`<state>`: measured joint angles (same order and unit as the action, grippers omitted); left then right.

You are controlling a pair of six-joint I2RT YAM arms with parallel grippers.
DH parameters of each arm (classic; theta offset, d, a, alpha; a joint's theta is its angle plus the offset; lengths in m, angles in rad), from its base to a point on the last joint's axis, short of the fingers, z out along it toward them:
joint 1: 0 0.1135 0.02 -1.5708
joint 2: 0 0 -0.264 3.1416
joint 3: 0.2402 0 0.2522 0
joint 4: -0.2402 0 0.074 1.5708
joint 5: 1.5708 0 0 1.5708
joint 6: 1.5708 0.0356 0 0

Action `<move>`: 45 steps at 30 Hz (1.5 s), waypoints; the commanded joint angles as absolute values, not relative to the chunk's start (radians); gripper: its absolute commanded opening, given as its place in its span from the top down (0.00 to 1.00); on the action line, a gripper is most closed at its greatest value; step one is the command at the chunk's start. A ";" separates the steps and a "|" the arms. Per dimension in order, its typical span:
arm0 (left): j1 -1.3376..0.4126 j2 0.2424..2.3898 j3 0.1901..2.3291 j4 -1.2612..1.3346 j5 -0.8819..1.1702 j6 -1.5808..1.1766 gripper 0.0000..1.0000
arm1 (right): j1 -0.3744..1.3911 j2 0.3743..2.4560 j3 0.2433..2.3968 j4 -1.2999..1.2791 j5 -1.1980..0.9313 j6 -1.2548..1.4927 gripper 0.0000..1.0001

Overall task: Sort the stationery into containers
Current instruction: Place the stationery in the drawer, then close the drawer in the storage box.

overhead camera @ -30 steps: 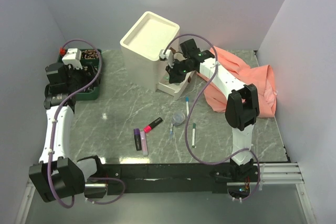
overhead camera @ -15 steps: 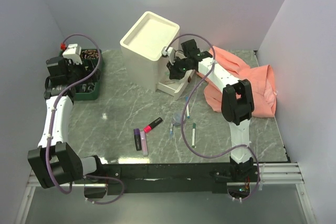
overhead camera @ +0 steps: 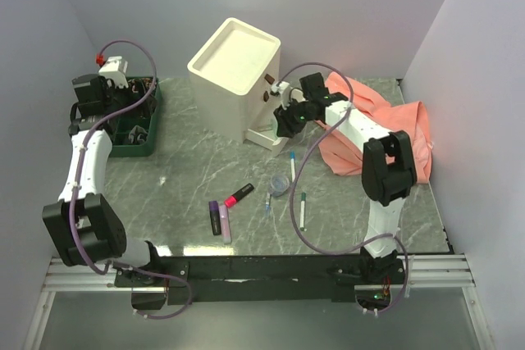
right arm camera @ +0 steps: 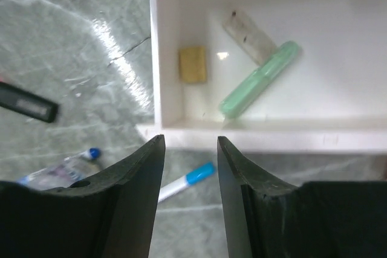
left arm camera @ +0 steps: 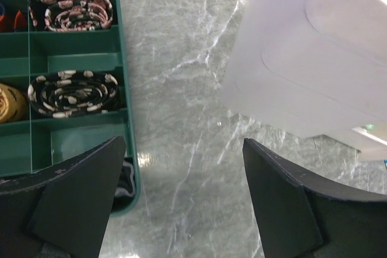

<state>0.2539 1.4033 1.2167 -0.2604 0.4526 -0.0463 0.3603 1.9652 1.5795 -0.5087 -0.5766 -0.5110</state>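
The cream cabinet (overhead camera: 234,67) stands at the back, its lowest drawer (overhead camera: 264,135) pulled out. My right gripper (overhead camera: 285,120) hovers just over that drawer's front, open and empty. In the right wrist view the gripper (right arm camera: 190,143) sits above the drawer's front wall (right arm camera: 272,132); a pale green piece (right arm camera: 259,80), a yellow block (right arm camera: 193,64) and a whitish piece (right arm camera: 249,35) lie inside. On the table lie a blue-capped pen (overhead camera: 292,163), green-capped pen (overhead camera: 302,209), tape roll (overhead camera: 280,184), red-and-black marker (overhead camera: 239,194) and purple (overhead camera: 214,216) and pink (overhead camera: 225,225) highlighters. My left gripper (overhead camera: 97,94) is open and empty.
A green divided tray (overhead camera: 135,133) with rolled ties sits at the far left under my left gripper (left arm camera: 183,143); it also shows in the left wrist view (left arm camera: 72,89). A salmon cloth (overhead camera: 385,125) lies at the right behind my right arm.
My right gripper has drawn back slightly from the drawer toward the right. My left arm has swung further back and left, over the green tray.
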 commanded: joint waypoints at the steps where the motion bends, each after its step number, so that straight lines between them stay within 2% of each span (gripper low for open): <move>1: 0.256 1.442 1.299 -0.161 0.482 -0.104 0.15 | 0.311 1.774 1.473 -0.427 -0.620 -0.248 0.52; 6: 0.276 1.537 1.278 -0.040 0.570 -0.175 0.16 | 0.292 1.597 1.364 -0.405 -0.638 -0.140 0.52; 8: 0.331 1.603 1.298 0.038 0.597 -0.332 0.17 | 0.229 1.578 1.382 -0.403 -0.672 0.045 0.52; 13: 0.331 1.695 1.376 0.041 0.586 -0.340 0.17 | 0.089 1.606 1.306 -0.234 -0.735 0.443 0.50; 22: 0.264 1.721 1.489 -0.076 0.581 -0.215 0.18 | 0.005 1.583 1.311 -0.262 -0.695 0.397 0.50; 26: 0.259 1.622 1.500 -0.188 0.562 -0.131 0.17 | -0.032 1.432 1.338 -0.389 -0.625 0.162 0.49; 30: 0.250 1.471 1.337 -0.239 0.502 -0.089 0.16 | -0.057 1.293 1.281 -0.457 -0.618 -0.030 0.48; 31: 0.245 1.421 1.306 -0.241 0.444 -0.097 0.15 | -0.057 1.269 1.267 -0.489 -0.606 -0.064 0.48; 32: 0.229 1.401 1.283 -0.259 0.413 -0.091 0.01 | -0.057 1.264 1.263 -0.512 -0.591 -0.122 0.48; 37: 0.135 1.344 1.242 -0.379 0.229 0.058 0.00 | -0.051 1.305 1.261 -0.658 -0.506 -0.215 0.46; 40: 0.107 1.370 1.273 -0.468 0.215 0.098 0.01 | -0.052 1.382 1.314 -0.716 -0.468 -0.175 0.46; 45: 0.100 1.402 1.289 -0.434 0.196 0.077 0.00 | -0.025 1.453 1.376 -0.674 -0.497 -0.097 0.46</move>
<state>0.0975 1.3853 1.2552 -0.4274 0.2520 0.0463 -0.0467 1.4391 1.2976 -0.6605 -0.5014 -0.1307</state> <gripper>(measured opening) 0.995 0.541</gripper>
